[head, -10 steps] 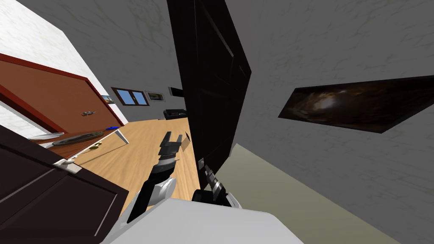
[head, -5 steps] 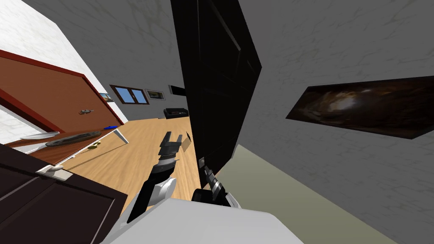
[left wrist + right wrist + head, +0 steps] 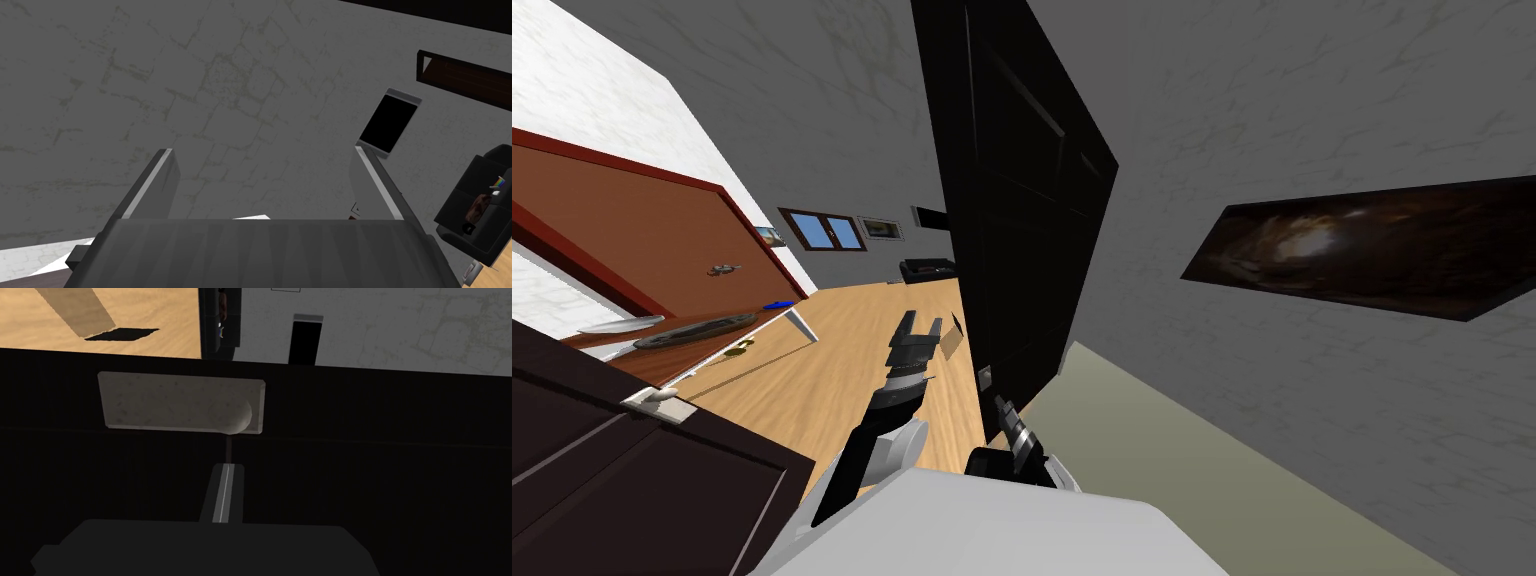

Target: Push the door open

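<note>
Door (image 3: 1022, 200) ajar, free edge beside wooden floor (image 3: 842, 350); right claw (image 3: 228, 467) pinched together, empty, near handle plate (image 3: 165, 402).

Black panelled door (image 3: 1022, 200) ajar; pale handle plate (image 3: 182, 402).

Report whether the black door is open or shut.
Partly open: the black door stands angled off the grey wall, wooden floor showing past its edge.

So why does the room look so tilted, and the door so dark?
Head view: the very wide, rolled lens tilts and splays everything, not the house; the door shows nearly black. Right wrist view: dim too, only the pale handle plate stands out.
</note>
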{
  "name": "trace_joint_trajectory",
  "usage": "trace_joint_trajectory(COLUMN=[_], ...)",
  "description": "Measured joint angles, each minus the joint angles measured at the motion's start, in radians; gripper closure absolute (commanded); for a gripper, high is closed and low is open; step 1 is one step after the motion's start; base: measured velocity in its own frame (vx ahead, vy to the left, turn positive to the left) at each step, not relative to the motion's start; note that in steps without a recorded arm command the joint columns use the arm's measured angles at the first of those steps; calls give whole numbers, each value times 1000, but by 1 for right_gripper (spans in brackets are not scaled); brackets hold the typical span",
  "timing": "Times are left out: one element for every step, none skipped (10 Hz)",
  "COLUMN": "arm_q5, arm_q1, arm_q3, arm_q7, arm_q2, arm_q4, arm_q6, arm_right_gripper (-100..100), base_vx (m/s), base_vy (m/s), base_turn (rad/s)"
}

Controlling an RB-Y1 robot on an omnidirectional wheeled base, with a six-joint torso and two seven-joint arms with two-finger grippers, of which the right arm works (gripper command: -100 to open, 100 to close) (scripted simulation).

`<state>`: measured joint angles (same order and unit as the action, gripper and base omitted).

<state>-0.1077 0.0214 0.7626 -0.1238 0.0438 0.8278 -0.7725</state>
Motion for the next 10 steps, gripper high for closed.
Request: trace_joint_trajectory(arm_q5=[5,11,16,17,17,18,18,18,19,20], arm_q1=[3,9,6,5,8,12,14,17,21,27], arm_q3=[-17,-35,-50,-52,-55,-59,-61,-65,-68,-72], arm_q7=[6,13,20,21,22,23,24,26,27,29], arm_q2=[4,3,-2,-2,3,5,7,3,-1,-12], arm_q4=[-6,-16,-8,-7,-10,-15,-14,-14,-17,-25], arm_q6=[3,6,14,17,19,20,23,28,31,32], arm_right_gripper=[-100,-100,-100,-100,-100,-100,-100,-100,-100,-100], base_vx=[-180,-198,-94,71,123,147,179,163,159,138], base_vy=[27,54,28,71,135,151,158,152,135,117], base_turn=[-185,-121,-22,49,28,9,29,22,32,35])
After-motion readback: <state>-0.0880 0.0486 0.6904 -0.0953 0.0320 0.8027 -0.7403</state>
